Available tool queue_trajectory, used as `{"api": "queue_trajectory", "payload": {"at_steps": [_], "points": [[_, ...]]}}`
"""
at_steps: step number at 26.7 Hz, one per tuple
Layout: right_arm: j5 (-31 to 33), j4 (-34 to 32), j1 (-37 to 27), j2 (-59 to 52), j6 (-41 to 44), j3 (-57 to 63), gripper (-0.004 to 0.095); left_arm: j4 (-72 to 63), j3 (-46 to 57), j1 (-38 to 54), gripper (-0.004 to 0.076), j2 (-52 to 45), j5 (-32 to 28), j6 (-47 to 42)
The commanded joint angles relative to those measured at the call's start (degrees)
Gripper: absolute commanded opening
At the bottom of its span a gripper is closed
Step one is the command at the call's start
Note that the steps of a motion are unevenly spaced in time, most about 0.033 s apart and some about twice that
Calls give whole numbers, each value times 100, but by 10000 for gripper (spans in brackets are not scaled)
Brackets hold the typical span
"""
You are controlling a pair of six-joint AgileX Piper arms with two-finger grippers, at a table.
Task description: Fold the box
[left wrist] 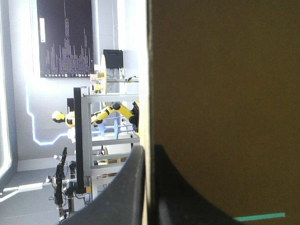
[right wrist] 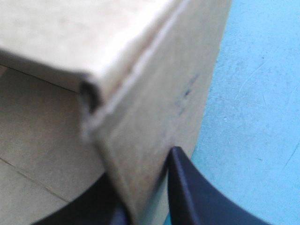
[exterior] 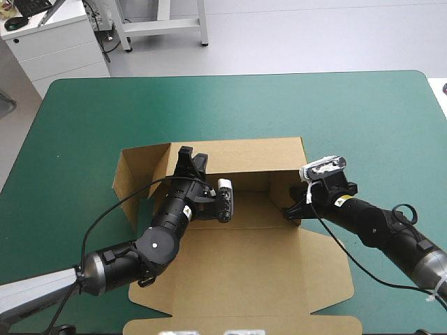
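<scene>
The brown box point(exterior: 244, 258) lies in the middle of the table. Its far wall point(exterior: 237, 155) and a left side flap point(exterior: 136, 174) stand up, while its wide lid panel lies flat toward the near edge. My left gripper point(exterior: 187, 155) is shut on the top edge of the far wall near the left corner. In the left wrist view, my left gripper point(left wrist: 149, 150) has the board's edge point(left wrist: 225, 93) running between its black fingers. My right gripper point(exterior: 292, 211) is closing on the short right wall by the right corner. There my right gripper point(right wrist: 145, 187) straddles the wall point(right wrist: 154, 108).
The teal-green cover point(exterior: 230, 105) shows beyond the box's far wall and on both sides of it. The box's near tab point(exterior: 241, 324) reaches the table's front edge.
</scene>
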Motion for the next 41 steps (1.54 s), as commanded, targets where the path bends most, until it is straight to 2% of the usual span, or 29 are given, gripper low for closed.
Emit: {"api": "queue_trajectory", "payload": {"at_steps": [1, 10, 12, 13, 16, 18, 19, 23, 26, 30, 35, 41], "points": [[-214, 119, 28, -150, -129, -171, -10, 566, -129, -46, -10, -168, -147, -33], [-323, 130, 28, -150, -118, -171, -18, 566, -129, -46, 3, -168, -127, -33], [-438, 130, 28, -150, -118, -171, -18, 566, -129, -46, 78, -168, -127, -43], [-575, 130, 28, -150, -165, -171, -18, 566, -129, -46, 194, -168, -138, -43], [-896, 130, 28, -140, -219, -171, -18, 566, -129, -46, 415, -168, -138, -43], [-1118, 141, 28, -132, -219, -171, -18, 566, -129, -46, 496, -168, -138, -43], [-1241, 155, 28, -118, -219, -171, -18, 566, -129, -46, 512, -168, -138, -43], [-1607, 180, 28, 39, -219, -171, -18, 566, -129, -214, 509, -168, 60, -43], [-2021, 180, 28, 284, -209, -182, -18, 566, -129, -718, 509, -168, 685, -43], [-2299, 506, -21, 570, -231, -298, -18, 566, -129, -1196, 510, -168, 1257, -73], [-2152, 681, -284, 949, -242, -667, -18, 566, -129, -1596, 510, -168, 1539, -73], [-1546, 695, -666, 1308, -272, -1241, -18, 542, -129, -1861, 475, -168, 1673, -73]]}}
